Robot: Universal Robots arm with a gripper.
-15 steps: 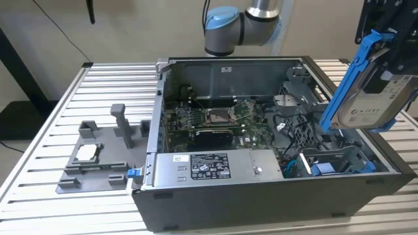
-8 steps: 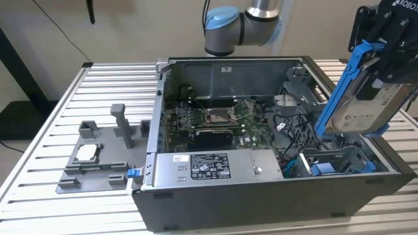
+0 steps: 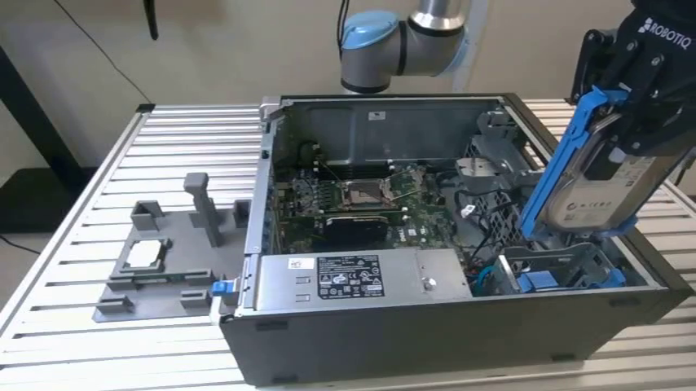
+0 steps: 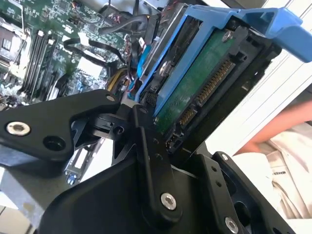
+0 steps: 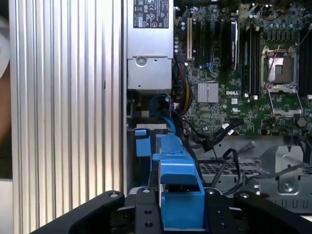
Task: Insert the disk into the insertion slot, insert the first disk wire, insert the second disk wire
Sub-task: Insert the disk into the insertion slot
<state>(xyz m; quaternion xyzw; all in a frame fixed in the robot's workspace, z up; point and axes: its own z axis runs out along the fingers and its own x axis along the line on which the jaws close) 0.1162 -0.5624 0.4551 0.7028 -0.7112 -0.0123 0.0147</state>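
My gripper (image 3: 628,122) is shut on the disk (image 3: 592,191), a silver-grey drive in a bright blue carrier. It holds the disk tilted, lower end down, over the case's near corner at the exterior view's right. The lower end hangs just above the insertion slot (image 3: 560,267), a grey metal bay with blue tabs. In the second wrist view the disk's green underside and connector (image 4: 204,80) sit between the black fingers (image 4: 146,146). In the first wrist view the blue carrier (image 5: 178,192) stands between the fingers above the slot's blue tab (image 5: 141,141). Loose black and blue disk wires (image 5: 214,139) lie beside the bay.
The open computer case holds a motherboard (image 3: 359,199) and a grey labelled power-supply box (image 3: 348,281). A grey plastic fixture (image 3: 163,261) sits on the slatted table at the exterior view's left. A person's arm (image 4: 287,122) is near the case.
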